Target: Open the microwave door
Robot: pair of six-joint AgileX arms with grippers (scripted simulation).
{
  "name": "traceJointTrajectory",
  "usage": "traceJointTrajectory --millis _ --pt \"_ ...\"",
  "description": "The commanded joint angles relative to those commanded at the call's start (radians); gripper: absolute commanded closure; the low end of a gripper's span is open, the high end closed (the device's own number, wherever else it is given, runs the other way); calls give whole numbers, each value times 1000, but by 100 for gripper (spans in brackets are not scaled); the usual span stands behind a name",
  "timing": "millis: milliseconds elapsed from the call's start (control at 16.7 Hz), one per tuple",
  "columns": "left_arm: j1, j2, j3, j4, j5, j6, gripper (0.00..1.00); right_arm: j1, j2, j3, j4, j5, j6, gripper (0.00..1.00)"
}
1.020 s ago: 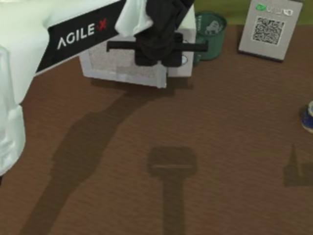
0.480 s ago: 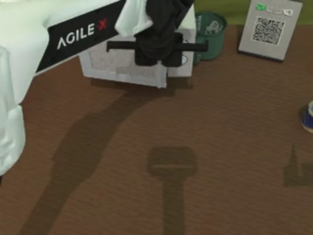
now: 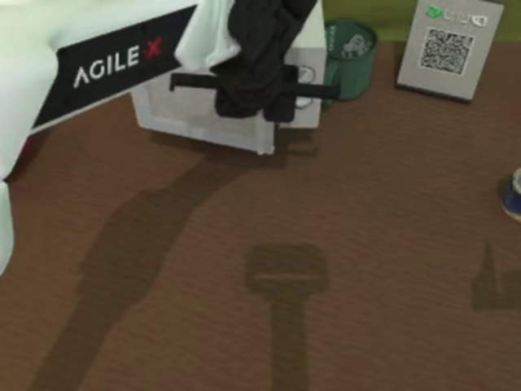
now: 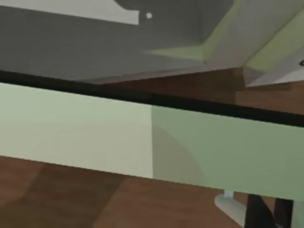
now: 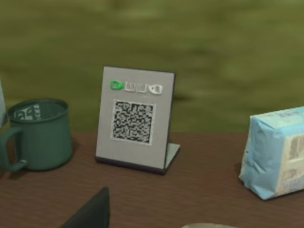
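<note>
The white microwave [image 3: 314, 37] stands at the back of the table, under my left arm. Its door [image 3: 191, 110], white-framed with a grey mesh window, stands slightly ajar, its free edge [image 3: 265, 147] swung out from the knob panel [image 3: 304, 99]. My left gripper [image 3: 273, 104] hangs over that free edge, shut on the door. In the left wrist view the pale door [image 4: 95, 133] crosses the frame with the grey oven cavity [image 4: 95, 47] behind it. My right gripper [image 5: 142, 222] is parked out of the top view; one dark fingertip [image 5: 97, 206] shows, well off centre.
A green mug [image 3: 352, 47] stands right of the microwave, and a QR-code sign [image 3: 446, 49] stands farther right. A blue object [image 3: 513, 197] sits at the table's right edge. The right wrist view also shows a pale blue bag [image 5: 275, 152].
My left arm and gripper have shifted a little to the left. The door's free edge has swung out from the microwave front with them. The right arm has not moved.
</note>
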State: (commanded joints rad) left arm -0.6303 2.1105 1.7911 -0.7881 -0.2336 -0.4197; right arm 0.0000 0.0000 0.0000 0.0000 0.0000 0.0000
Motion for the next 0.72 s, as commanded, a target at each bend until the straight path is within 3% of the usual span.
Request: traceJointTrajectory --millis 720 --pt "3 -28 -29 24 11 24 100 0 0 0 0 0 0 0"
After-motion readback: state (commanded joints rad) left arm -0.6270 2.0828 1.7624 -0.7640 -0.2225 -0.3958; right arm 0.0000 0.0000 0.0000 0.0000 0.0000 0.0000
